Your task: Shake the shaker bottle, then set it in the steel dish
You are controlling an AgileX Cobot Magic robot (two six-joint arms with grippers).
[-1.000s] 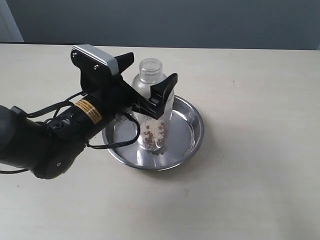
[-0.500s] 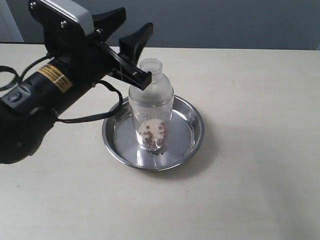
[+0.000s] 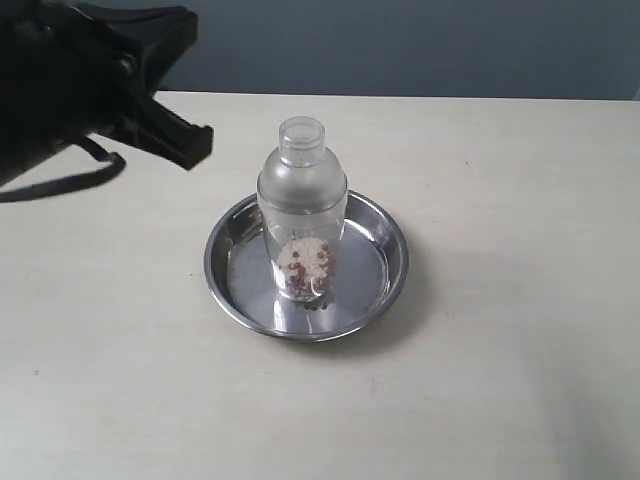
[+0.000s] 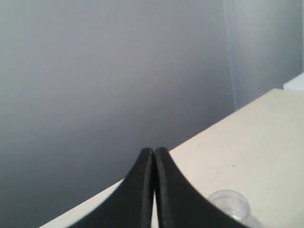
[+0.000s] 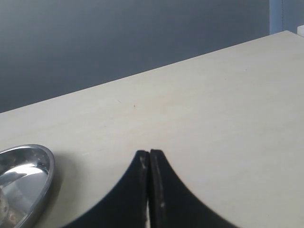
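The shaker bottle (image 3: 302, 210) stands upright in the middle of the steel dish (image 3: 396, 250), with brown and whitish beads settled at its bottom. Nothing touches it. My left gripper (image 3: 188, 22) hangs well up and off to the left of the bottle; in the left wrist view its fingers (image 4: 154, 151) are pressed together with nothing between them, and the bottle's cap (image 4: 231, 204) shows just beside them. My right gripper (image 5: 149, 153) is shut and empty over bare table, with the dish's rim (image 5: 45, 164) off to one side. The exterior view does not show the right gripper.
The dish sits on a pale wooden table (image 3: 500, 380). A dark grey wall (image 3: 400, 45) runs behind the table's far edge. The left arm's black body and cable (image 3: 60, 110) fill the upper left corner of the exterior view.
My left gripper, which was around the bottle's shoulder a second ago, has let go, risen and pulled back to the upper left, and its fingers have come together. The bottle stays in the dish.
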